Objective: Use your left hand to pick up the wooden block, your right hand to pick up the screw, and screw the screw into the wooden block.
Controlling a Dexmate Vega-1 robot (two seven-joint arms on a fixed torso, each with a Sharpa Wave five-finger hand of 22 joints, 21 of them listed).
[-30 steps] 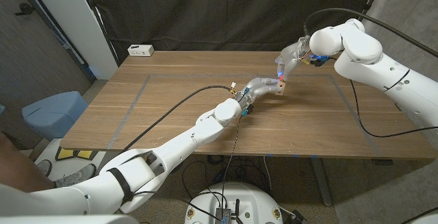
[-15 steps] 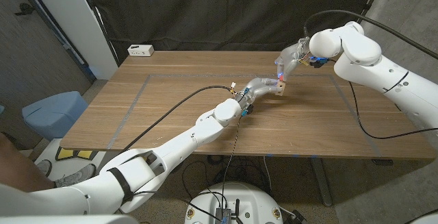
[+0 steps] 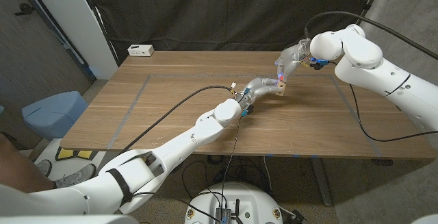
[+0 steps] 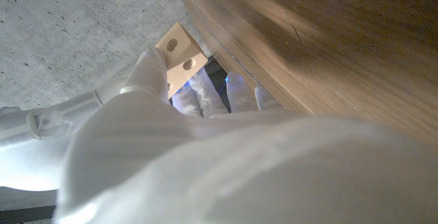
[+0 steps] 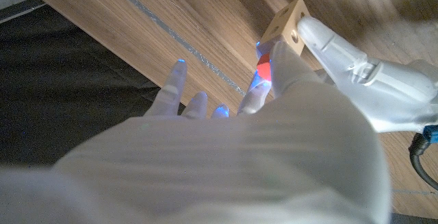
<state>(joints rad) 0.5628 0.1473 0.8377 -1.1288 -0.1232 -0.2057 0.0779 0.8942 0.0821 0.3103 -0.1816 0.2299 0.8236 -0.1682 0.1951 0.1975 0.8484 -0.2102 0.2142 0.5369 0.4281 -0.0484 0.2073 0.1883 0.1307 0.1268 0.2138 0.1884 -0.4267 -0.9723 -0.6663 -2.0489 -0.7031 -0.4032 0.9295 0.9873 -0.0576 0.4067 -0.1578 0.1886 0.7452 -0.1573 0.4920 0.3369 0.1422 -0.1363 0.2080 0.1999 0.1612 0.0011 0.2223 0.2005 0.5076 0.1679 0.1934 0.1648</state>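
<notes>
One wooden block (image 3: 280, 87) gripped by left hand (image 3: 259, 87) above the table (image 3: 171, 107), two holes showing in its face. One red-headed screw (image 5: 263, 68) pinched by right hand (image 3: 288, 63) against the block, other fingers spread.

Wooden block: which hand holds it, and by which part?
The left hand holds the wooden block with its fingers on a holed side face.

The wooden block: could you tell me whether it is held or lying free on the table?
Held. The left hand grips the wooden block, its fingers on the block's faces, while the right hand pinches a small red piece against it.
</notes>
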